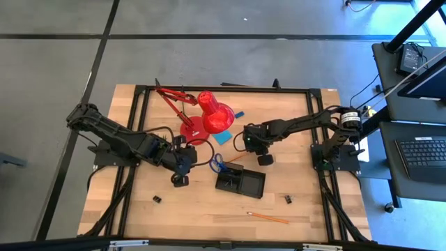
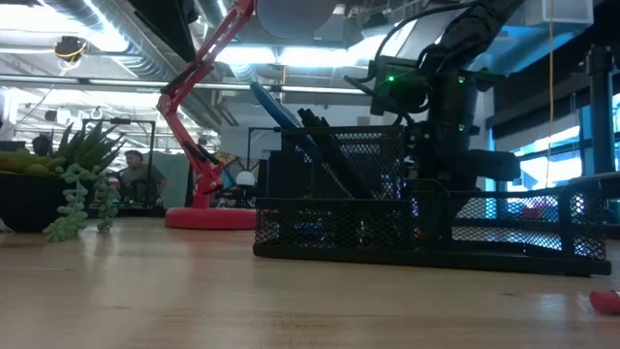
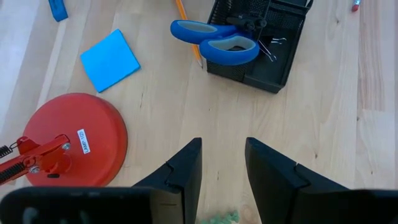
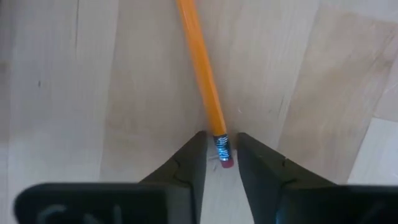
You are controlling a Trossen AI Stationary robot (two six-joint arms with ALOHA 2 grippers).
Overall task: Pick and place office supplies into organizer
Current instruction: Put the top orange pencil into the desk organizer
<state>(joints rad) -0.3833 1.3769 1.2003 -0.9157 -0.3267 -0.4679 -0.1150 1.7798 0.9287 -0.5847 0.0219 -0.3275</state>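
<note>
Right gripper (image 4: 221,163) low over the bare wood beside the organizer (image 1: 240,183) — fingers drawn narrow around the eraser end of an orange pencil (image 4: 202,68), which lies flat on the table; whether they touch it yet, cannot tell. Left gripper (image 3: 222,168) hovers near the red lamp base (image 3: 73,140), fingers parted, nothing between them. Blue-handled scissors (image 3: 216,40) stand in the organizer, handles over its edge. Blue note pad (image 3: 110,60) lies between lamp base and organizer. Second pencil (image 1: 267,217) well apart, near the table's front — two binder clips (image 1: 157,199) also loose there.

Orange pencil (image 4: 202,68); blue scissors (image 3: 214,42); black organizer (image 3: 280,59); red lamp (image 1: 212,111); light-blue note pad (image 3: 110,60).
</note>
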